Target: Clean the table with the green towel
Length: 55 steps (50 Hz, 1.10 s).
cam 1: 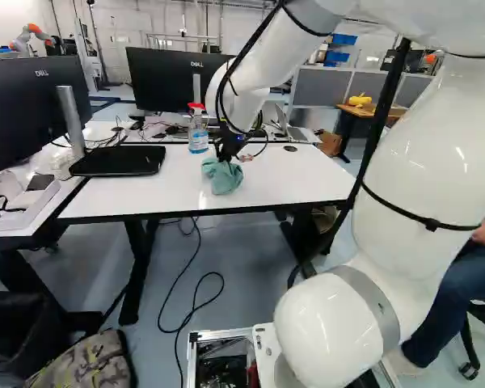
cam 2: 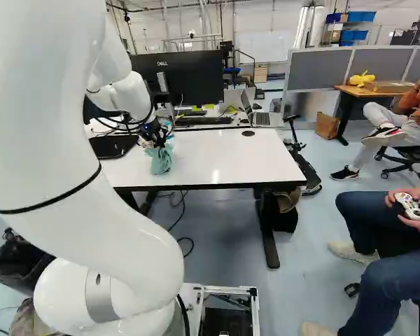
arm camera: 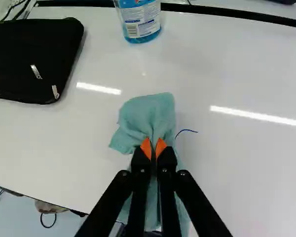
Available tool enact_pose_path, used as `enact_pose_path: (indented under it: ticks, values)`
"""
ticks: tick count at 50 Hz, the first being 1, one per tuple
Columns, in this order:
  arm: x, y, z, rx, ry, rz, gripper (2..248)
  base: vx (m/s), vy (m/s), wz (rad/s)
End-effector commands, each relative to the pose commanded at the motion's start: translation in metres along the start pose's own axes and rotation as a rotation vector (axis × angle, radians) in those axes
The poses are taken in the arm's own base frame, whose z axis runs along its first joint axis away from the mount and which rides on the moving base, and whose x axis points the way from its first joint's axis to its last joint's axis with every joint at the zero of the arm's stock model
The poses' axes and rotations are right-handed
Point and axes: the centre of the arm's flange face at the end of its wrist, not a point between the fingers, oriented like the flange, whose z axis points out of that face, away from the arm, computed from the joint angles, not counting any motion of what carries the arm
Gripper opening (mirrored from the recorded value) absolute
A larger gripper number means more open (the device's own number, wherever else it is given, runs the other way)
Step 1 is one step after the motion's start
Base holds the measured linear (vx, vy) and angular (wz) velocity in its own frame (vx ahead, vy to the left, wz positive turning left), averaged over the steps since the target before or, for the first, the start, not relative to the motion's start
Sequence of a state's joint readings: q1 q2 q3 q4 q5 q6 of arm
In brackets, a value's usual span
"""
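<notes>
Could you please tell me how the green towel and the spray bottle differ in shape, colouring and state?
The green towel is soft and crumpled, while the spray bottle has a smooth, regular shape. The towel is plain green; the bottle has a red top, a label and blue liquid. The towel is pinched in the gripper, whereas the bottle stands upright, ungripped. Both are at the same white table.

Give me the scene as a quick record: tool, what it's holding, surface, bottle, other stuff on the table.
gripper: black gripper, shut
held: green towel, bunched, part of it spread ahead of the fingertips
surface: white table
bottle: blue spray bottle with red top, standing beyond the towel
also on table: black zippered case, lying flat, left of the bottle in the left base view
</notes>
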<state>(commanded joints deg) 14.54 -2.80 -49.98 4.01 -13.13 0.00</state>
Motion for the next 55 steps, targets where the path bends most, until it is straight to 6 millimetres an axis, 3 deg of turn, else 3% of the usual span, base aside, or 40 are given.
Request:
enact_pose_path:
  ticks: [21, 55]
  values:
    - [-0.001, 0.02, 0.013, -0.025, 0.008, 0.028, 31, 0.0, 0.0, 0.0]
    - [-0.008, 0.022, 0.056, -0.03, -0.029, 0.03, 31, 0.0, 0.0, 0.0]
